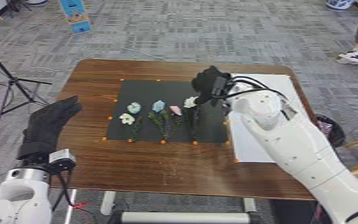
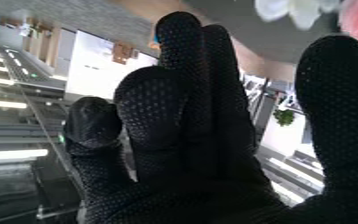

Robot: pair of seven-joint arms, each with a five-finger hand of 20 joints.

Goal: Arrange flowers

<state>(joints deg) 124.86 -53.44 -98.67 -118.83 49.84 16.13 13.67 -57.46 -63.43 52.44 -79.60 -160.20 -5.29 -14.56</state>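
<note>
Black-gloved right robot hand (image 1: 210, 84) beside white-petalled, thin-stemmed flower (image 1: 190, 102) on dark rectangular mat (image 1: 167, 136); my fingers and thumb apart, nothing clamped. Likely step: releasing that flower and withdrawing. I should draw my open hand clear of it, to the right, without crushing petals or dragging neighbouring pink-petalled flower (image 1: 175, 110).

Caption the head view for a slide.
The robot's right hand hovers beside a white flower on the dark mat, its left hand waiting.

Left hand (image 1: 47, 121) straight-fingered, right hand (image 1: 211, 84) relaxed
</note>
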